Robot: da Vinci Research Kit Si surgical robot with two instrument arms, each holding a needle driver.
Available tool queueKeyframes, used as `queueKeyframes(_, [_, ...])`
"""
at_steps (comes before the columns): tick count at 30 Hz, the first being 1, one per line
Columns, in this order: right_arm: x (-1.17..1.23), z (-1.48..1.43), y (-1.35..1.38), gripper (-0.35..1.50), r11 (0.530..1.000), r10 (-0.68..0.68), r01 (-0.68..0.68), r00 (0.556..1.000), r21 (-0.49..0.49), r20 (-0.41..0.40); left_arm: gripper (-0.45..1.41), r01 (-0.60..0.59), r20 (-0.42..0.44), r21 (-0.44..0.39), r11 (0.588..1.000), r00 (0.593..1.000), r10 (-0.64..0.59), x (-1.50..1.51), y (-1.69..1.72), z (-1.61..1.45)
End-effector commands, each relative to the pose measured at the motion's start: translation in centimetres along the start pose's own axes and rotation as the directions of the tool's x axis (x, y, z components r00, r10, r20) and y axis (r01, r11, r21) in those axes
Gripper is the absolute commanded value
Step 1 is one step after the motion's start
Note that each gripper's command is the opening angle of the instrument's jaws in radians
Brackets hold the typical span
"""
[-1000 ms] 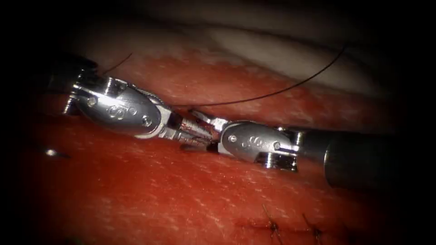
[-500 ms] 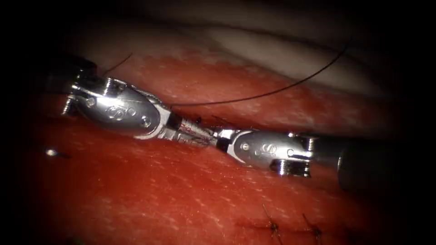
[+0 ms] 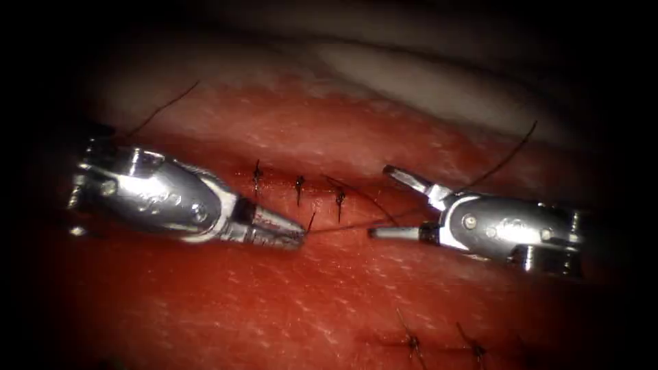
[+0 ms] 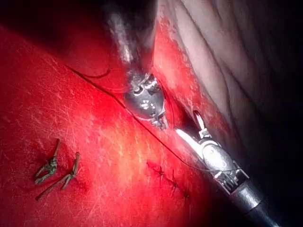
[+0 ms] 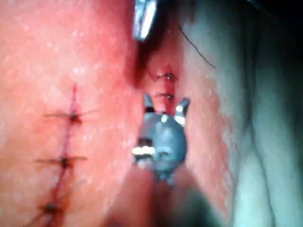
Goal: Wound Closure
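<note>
Left tool [image 3: 291,236] sits left of the stitch row, jaws together, clamped on the thread [image 3: 339,227] right at the tip. Thread runs taut from there to the right, crossing the cut [image 3: 322,179] area toward the right tool [image 3: 380,202], then a second strand arcs up and away past the right tool's upper jaw. Right tool's jaws are spread wide, one finger angled up, one lying flat along the tissue [image 3: 274,308], gripping nothing; a second ago the two tips were butted together mid-cut, now well apart, right tool backed off to the right. Three stitches [image 3: 299,185] show across the cut between the tools. Two older knots [image 3: 411,340] sit lower down on the tissue. Needle: can't spot it anywhere. Left wrist view: left tool [image 4: 161,124] with the thread [image 4: 142,124] passing just under its tip, right tool [image 4: 189,127] open beside it. Right wrist view: right tool [image 5: 164,105] jaws apart, pointing at the stitches [image 5: 166,86].
</note>
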Motion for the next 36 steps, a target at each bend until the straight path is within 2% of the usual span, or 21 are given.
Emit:
queueKeyframes(1, [-0.04,0.04,0.06,1.3,1.0,-0.002,0.002,1.0,-0.016,0.006,0.57,0.127,0.004,0.002,0.992,0.992,-0.127,-0.15,0.07,0.17])
queueKeyframes(2, [-0.06,0.03,0.06,1.3,1.0,-0.002,0.002,1.0,-0.027,0.012,0.67,0.22,0.02,0.002,0.976,0.975,-0.22,-0.29,0.14,0.23])
queueKeyframes(4, [-0.06,0.04,0.06,1.3,1.0,-0.002,0.003,1.0,-0.031,0.024,0.69,0.267,0.055,-0.017,0.964,0.962,-0.266,-0.44,0.19,0.27])
queueKeyframes(5, [-0.05,0.05,0.06,1.3,1.0,-0.002,0.003,0.999,-0.028,0.032,0.71,0.318,0.1,-0.048,0.947,0.945,-0.312,-0.64,0.23,0.28])
queueKeyframes(6, [-0.05,0.05,0.06,1.3,1.0,-0.002,0.003,0.999,-0.028,0.032,0.71,0.318,0.1,-0.048,0.947,0.945,-0.312,-0.64,0.23,0.28])
queueKeyframes(7, [-0.05,0.06,0.05,1.3,1.0,-0.002,0.003,0.999,-0.029,0.033,0.72,0.344,0.145,-0.056,0.937,0.932,-0.333,-0.84,0.23,0.25])
queueKeyframes(9, [-0.04,0.07,0.04,1.3,1.0,0.004,-0.003,0.999,-0.03,0.033,0.74,0.365,0.188,-0.067,0.928,0.918,-0.348,-1.03,0.24,0.18])
queueKeyframes(10, [-0.04,0.07,0.03,1.3,1.0,0.004,-0.003,0.999,-0.03,0.033,0.74,0.377,0.21,-0.071,0.924,0.911,-0.356,-1.11,0.24,0.13])
queueKeyframes(11, [-0.04,0.07,0.03,1.3,1.0,0.004,-0.003,0.999,-0.029,0.035,0.74,0.381,0.268,-0.088,0.92,0.899,-0.346,-1.27,0.23,-0.03])
queueKeyframes(13, [-0.04,0.07,0.03,1.3,1.0,0.004,-0.003,0.999,-0.028,0.038,0.74,0.377,0.329,-0.086,0.922,0.884,-0.331,-1.39,0.21,-0.21])
queueKeyframes(17, [-0.04,0.08,0.03,1.3,1.0,0.003,-0.002,0.999,-0.026,0.044,0.74,0.352,0.402,-0.024,0.936,0.86,-0.314,-1.53,0.05,-0.53])
queueKeyframes(21, [-0.04,0.09,0.03,1.3,1.0,0.001,0.0,0.997,-0.015,0.071,0.72,0.35,0.38,0.023,0.937,0.863,-0.332,-1.48,-0.16,-0.69])
queueKeyframes(24, [-0.03,0.09,0.05,1.3,1.0,-0.002,0.004,0.987,-0.013,0.158,0.72,0.307,0.31,0.118,0.944,0.892,-0.329,-1.26,-0.43,-0.89])
queueKeyframes(27, [0.0,0.1,0.09,1.3,1.0,0.018,-0.015,0.986,-0.018,0.166,0.71,0.291,0.176,0.193,0.937,0.929,-0.325,-1.03,-0.62,-0.99])
queueKeyframes(28, [0.03,0.11,0.12,1.28,0.999,0.039,-0.038,0.986,-0.005,0.162,0.7,0.298,0.066,0.214,0.93,0.946,-0.318,-0.89,-0.65,-1.04])
queueKeyframes(30, [0.06,0.1,0.15,1.28,0.997,0.071,-0.074,0.986,0.013,0.15,0.7,0.293,-0.013,0.227,0.929,0.955,-0.298,-0.71,-0.61,-1.09])
queueKeyframes(33, [0.13,0.08,0.17,1.3,0.993,0.106,-0.111,0.984,0.027,0.146,0.7,0.259,-0.064,0.261,0.93,0.966,-0.251,-0.53,-0.45,-1.06])
queueKeyframes(34, [0.18,0.07,0.16,1.3,0.993,0.109,-0.114,0.983,0.03,0.147,0.69,0.175,-0.049,0.292,0.94,0.985,-0.168,-0.49,-0.32,-1.03])
queueKeyframes(36, [0.25,0.06,0.13,1.3,0.993,0.113,-0.118,0.983,0.029,0.143,0.68,0.102,-0.006,0.339,0.935,0.994,-0.106,-0.48,-0.15,-0.97])
